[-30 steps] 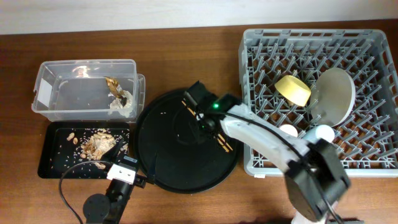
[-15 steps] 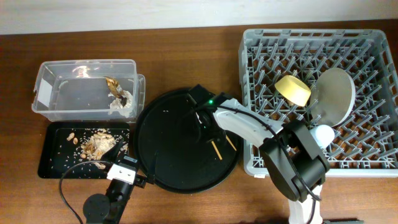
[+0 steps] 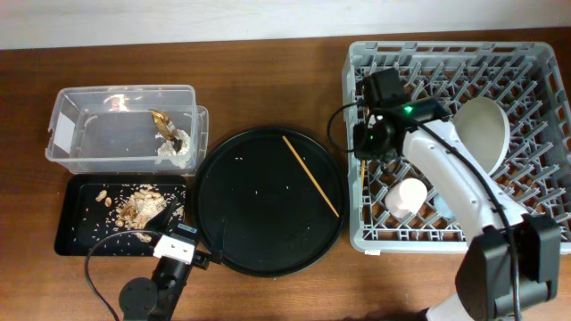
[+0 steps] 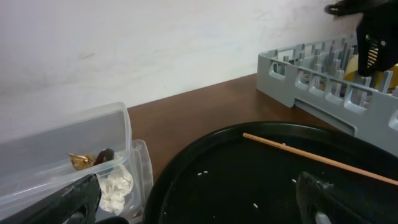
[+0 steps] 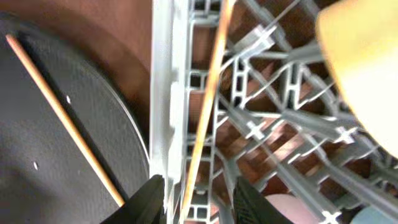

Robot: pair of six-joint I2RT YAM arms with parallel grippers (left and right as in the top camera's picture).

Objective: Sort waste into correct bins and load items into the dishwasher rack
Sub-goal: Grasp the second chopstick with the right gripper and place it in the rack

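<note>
Right fingers (image 5: 152, 200) now over rack (image 5: 163, 93) — chopstick (image 5: 209, 93) between.

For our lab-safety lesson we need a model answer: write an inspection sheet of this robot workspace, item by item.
Surface: brown wooden table, no spill seen.
Job's things: tissue and wrapper in clear tub; food scraps in shallow black tray; plate, yellow bowl, pink cup in rack; chopstick on round black tray.
Clutter: pale specks on that tray.
Grippers: left gripper open; right gripper over rack, second chopstick between jaws, grip unclear.
Cables: black cable loop by left arm base.
Surroundings: pale wall.
</note>
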